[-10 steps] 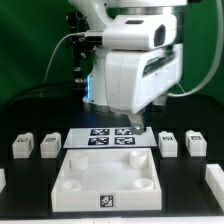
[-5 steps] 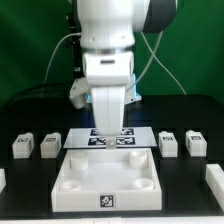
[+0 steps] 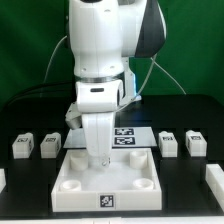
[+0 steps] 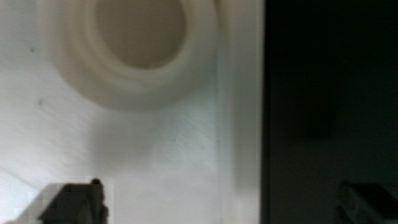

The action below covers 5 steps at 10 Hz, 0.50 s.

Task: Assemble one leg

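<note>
Gripper (image 3: 97,160) status: pointing straight down over the far corner of the top (image 3: 110,175) on the exterior view's left. It sits so low that you cannot tell whether it touches. Jaw opening is wide: the wrist view shows two dark fingers well apart, though the exterior view is too coarse to show the gap. Nothing is seen in its hold.

Directly under the wrist camera lies a round socket (image 4: 134,50), empty. The other corner sockets visible in the exterior view also hold nothing.

No leg is fitted yet. All four rest on the black table (image 3: 25,120), apart from the top. The outer left leg (image 3: 22,146) and inner left leg (image 3: 49,145) are on the exterior view's left. The inner right leg (image 3: 168,143) and outer right leg (image 3: 195,143) are on its right. The inner left leg is nearest the gripper. The marker board (image 3: 128,138) lies just beyond the top, partly behind the arm.

Handling: expect each leg to be a light, rigid plastic block with smooth faces that may slip. Take hold across two opposite flat sides, near mid-height. Keep the leg square so that it seats in a socket without jamming.
</note>
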Available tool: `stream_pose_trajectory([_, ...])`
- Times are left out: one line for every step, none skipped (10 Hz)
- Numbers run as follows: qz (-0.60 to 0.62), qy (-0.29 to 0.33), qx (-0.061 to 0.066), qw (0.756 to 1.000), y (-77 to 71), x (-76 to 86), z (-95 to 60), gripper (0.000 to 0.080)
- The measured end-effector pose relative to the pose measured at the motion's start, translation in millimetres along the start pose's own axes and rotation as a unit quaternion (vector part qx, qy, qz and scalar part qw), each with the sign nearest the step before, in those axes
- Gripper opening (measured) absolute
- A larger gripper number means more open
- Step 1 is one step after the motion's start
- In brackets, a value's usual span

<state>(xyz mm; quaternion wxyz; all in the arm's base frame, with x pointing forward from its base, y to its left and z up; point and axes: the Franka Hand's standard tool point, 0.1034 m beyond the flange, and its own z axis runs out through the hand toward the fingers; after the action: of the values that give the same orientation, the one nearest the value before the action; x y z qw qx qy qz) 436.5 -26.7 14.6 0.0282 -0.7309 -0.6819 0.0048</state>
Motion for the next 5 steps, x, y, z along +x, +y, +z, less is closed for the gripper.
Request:
stream_pose_trajectory([0.000,0.000,0.000,1.000,0.0,-0.2,0.0,0.0627])
stream_pose_trajectory([0.000,0.000,0.000,1.000,0.0,-0.3,0.0,0.0452])
stream_pose_trajectory([0.000,0.000,0.000,1.000,0.0,-0.4,0.0,0.0277])
stream_pose_trajectory([0.001,0.000,0.000,1.000,0.0,-0.5,0.0,0.0277])
stream_pose_trajectory([0.001,0.000,0.000,1.000,0.0,-0.5,0.0,0.0083])
